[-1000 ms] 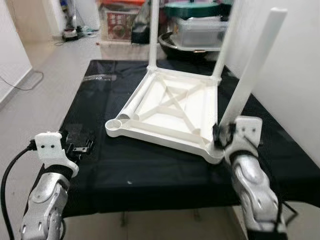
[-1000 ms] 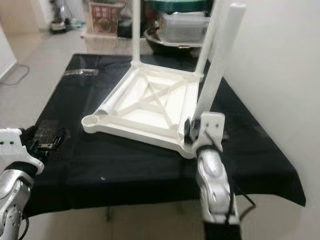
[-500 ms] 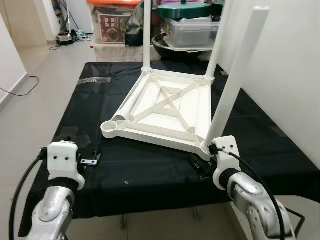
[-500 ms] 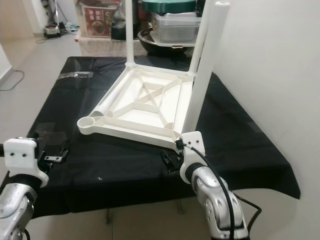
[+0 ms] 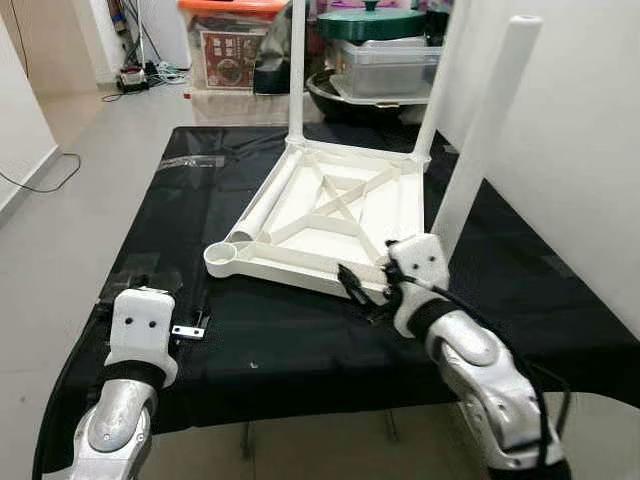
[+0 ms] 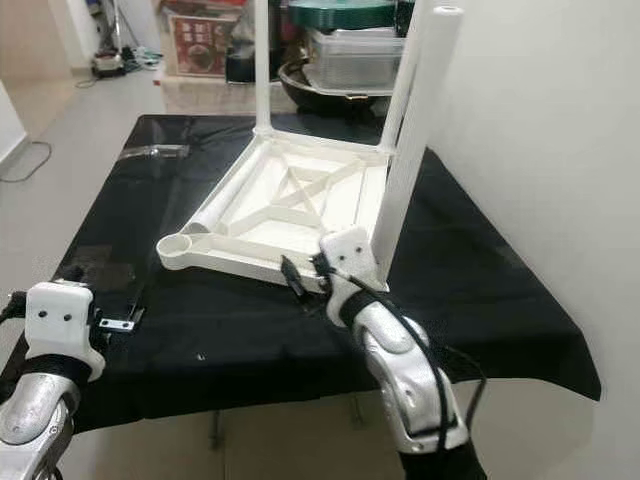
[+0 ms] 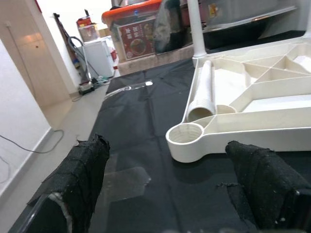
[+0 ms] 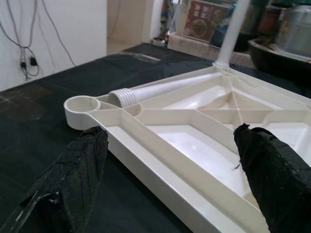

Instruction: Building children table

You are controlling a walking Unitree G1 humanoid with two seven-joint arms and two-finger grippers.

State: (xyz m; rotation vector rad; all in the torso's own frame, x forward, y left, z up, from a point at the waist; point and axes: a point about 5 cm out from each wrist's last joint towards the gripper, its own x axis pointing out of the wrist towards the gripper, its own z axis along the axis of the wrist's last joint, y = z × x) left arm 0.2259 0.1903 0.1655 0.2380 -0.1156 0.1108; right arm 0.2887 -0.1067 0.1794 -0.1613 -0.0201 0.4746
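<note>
While the white plastic children's tabletop (image 5: 335,215) lies upside down on the black cloth-covered table (image 5: 300,340), you can see its ribbed underside with crossed braces facing up. Three white round legs stand in its corners: the far-left leg (image 5: 297,70), the far-right leg (image 5: 443,80), and the near-right leg (image 5: 485,125). The near-left corner holds only an open threaded socket (image 5: 225,258), and a loose white tube-shaped leg (image 5: 270,205) lies inside the frame along the left edge, its threaded end just behind that socket.

Your right gripper (image 5: 362,288) is at the near edge of the tabletop, close to the foot of the near-right leg. In the right wrist view its black padded fingers (image 8: 80,170) are spread wide, one on each side of the near rim, pinching nothing. Your left gripper (image 7: 170,194) hovers low over the cloth near the table's front-left edge, well apart from the tabletop; its fingers (image 7: 87,167) are also spread wide, with the open socket between them further on.

Beyond the table you have a grey tiled floor (image 5: 90,170), a red printed box (image 5: 232,55) and a green lidded pot (image 5: 375,20) on clear plastic containers.
</note>
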